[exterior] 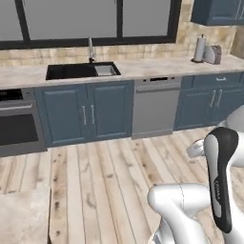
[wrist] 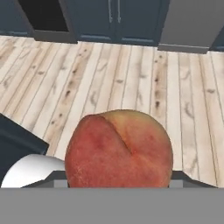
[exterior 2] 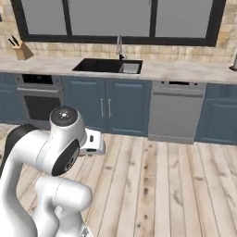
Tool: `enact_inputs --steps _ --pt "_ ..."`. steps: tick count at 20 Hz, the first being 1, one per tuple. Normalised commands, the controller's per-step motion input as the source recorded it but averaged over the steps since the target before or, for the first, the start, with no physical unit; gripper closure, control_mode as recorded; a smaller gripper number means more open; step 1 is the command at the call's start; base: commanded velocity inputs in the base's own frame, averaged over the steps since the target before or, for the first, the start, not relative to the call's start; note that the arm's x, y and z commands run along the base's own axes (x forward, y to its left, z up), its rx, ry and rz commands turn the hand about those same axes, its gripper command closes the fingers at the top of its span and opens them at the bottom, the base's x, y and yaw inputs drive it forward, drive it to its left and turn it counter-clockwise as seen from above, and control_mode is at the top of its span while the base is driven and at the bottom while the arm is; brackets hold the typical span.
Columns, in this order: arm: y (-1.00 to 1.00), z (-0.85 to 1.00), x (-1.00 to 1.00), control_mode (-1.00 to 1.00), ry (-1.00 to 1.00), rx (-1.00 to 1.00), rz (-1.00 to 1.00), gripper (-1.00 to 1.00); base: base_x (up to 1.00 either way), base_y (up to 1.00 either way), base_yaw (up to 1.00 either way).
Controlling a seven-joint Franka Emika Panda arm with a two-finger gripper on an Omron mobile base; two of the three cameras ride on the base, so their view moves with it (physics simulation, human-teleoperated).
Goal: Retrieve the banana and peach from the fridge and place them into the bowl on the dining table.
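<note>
Right at the bottom of your hand view, the peach [wrist: 119, 148] sits large and close, an orange-red ball with a yellower patch along its top and a crease running down its face. You can see it lodged where the finger tips would rise, with grey bits of the hand just beside it on either flank, so the gripper [wrist: 118, 181] has hold of the peach with its jaws spread fairly wide around it (the tips themselves are hidden behind the fruit). Beyond the peach lies the pale plank floor [wrist: 131, 74], and beyond that the blue-grey cabinets [wrist: 114, 19] and the grey dishwasher [wrist: 192, 24] front.

Take the black sink [exterior: 82, 70] as your landmark in the base views. It is set into the beige stone counter [exterior: 143, 67] under the dark-framed window [exterior: 95, 19], with a faucet [exterior: 90, 49] rising just behind it. Below the sink you have two cabinet doors; to their right stands the dishwasher, and to the left of the sink an oven [exterior: 16, 121]. Far right of the sink on the counter there is a paper towel roll [exterior: 200, 48] with a rack of upright plates just beside it. In the right base view a knife block [exterior 2: 19, 50] stands on the counter well left of the sink. The arm [exterior 2: 51, 152] is folded low over the floor in front of the sink cabinets.
</note>
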Motion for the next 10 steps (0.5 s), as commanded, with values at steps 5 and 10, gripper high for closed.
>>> enact_inputs --steps 5,10 --pt "0.00 0.00 0.00 1.00 0.00 0.00 0.00 1.00 1.00 -0.06 0.68" --pt "0.00 0.00 0.00 1.00 0.00 0.00 0.00 1.00 1.00 -0.09 0.67"
